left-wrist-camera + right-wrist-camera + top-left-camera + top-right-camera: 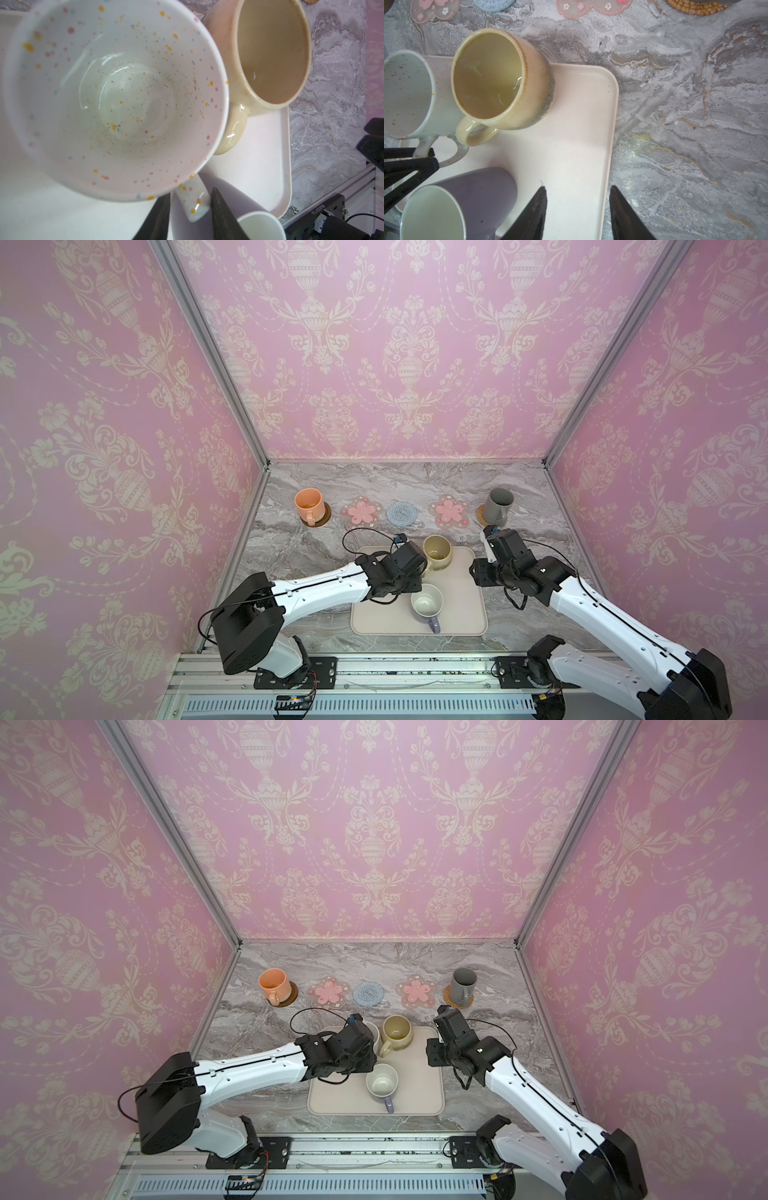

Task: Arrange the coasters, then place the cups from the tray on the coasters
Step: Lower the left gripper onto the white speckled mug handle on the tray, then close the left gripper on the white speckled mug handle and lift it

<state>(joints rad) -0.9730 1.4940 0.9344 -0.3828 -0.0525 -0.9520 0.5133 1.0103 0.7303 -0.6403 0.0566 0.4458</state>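
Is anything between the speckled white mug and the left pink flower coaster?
Only the left gripper's cable: from the speckled white mug, it loops over tray rim and table before the left pink flower coaster. The beige-yellow mug stands aside.

Left gripper (190, 192) points down, jaws narrowed, not yet clamped; right gripper (577, 187) hangs nearby, jaws parted; both arms stretched forward.
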